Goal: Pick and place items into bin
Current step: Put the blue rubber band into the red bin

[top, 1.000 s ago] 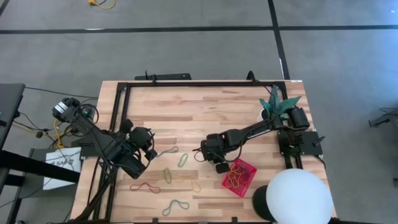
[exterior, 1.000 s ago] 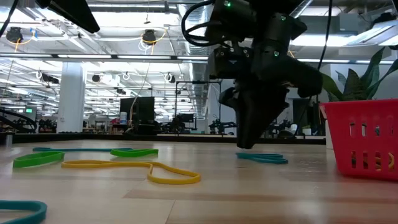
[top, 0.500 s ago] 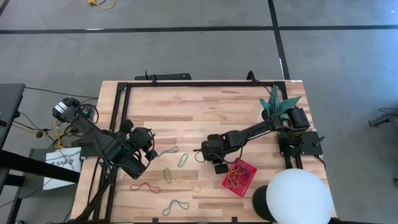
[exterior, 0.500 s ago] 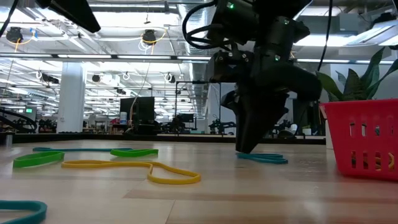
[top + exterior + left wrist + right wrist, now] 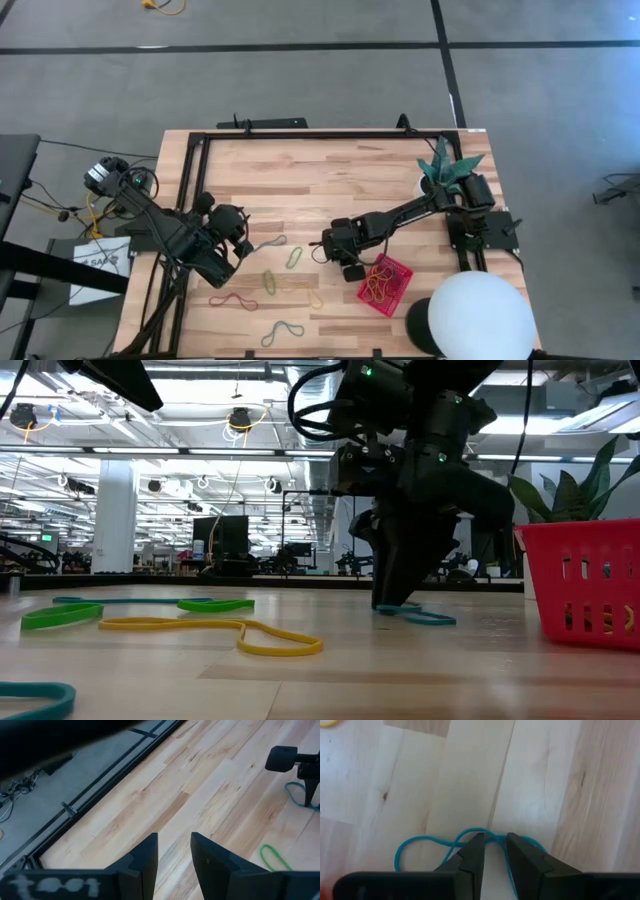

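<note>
High view: the right gripper (image 5: 347, 262) hangs just beside the red bin (image 5: 385, 284).

Low view: its tips reach a blue band (image 5: 418, 616) near that bin.

Right wrist view: fingers (image 5: 472, 855) slightly parted, straddling the band's crossing, holding nothing. The limp, light band seems best pinched there.

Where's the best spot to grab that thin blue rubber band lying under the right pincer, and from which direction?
Probably at the middle of the thin blue rubber band, where its strands cross into a small hump. Come straight down from above: it lies flat on the wooden table, and the right pincer already straddles that crossing.
</note>
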Controlling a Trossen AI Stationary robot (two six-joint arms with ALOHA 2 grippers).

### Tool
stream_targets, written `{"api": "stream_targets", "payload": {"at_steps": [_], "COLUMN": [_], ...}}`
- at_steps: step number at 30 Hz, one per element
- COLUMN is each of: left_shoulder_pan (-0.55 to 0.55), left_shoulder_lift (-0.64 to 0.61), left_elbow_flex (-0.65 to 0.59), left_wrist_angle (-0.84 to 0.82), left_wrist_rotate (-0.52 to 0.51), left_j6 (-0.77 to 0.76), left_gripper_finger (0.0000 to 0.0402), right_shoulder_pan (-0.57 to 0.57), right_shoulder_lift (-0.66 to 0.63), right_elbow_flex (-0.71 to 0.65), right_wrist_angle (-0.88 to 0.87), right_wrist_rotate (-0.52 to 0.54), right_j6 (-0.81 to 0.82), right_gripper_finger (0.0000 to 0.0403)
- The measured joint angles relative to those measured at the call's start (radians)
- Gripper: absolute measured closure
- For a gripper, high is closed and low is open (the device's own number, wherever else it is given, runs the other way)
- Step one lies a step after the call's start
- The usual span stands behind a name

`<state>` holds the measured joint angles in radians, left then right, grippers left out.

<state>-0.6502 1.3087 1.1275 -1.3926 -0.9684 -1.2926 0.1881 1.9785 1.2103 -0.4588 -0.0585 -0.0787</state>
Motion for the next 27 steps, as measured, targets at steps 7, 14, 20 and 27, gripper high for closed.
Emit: {"api": "stream_targets", "payload": {"at_steps": [7, 14, 20, 27], "left_shoulder_pan": [0.000, 0.000, 0.000, 0.000], "left_shoulder_lift": [0.000, 0.000, 0.000, 0.000], "left_elbow_flex": [0.000, 0.000, 0.000, 0.000], "left_wrist_angle": [0.000, 0.012, 0.040, 0.051], "left_wrist_rotate": [-0.002, -0.040, -0.059, -0.059], "left_j6": [0.000, 0.000, 0.001, 0.003], "left_gripper_finger": [0.0294, 0.0294, 0.0294, 0.0294], "right_shoulder_pan": [-0.002, 0.048, 0.115, 0.170], "right_shoulder_lift": [-0.004, -0.002, -0.002, -0.007], "right_elbow_flex": [-0.004, -0.004, 0.126, 0.330], "right_wrist_angle": [0.035, 0.071, -0.174, -0.649], "right_wrist_rotate": [-0.002, 0.024, 0.202, 0.511], "right_j6": [-0.019, 0.057, 0.160, 0.344], "right_gripper_finger": [0.0368, 0.0398, 0.0400, 0.0402]}}
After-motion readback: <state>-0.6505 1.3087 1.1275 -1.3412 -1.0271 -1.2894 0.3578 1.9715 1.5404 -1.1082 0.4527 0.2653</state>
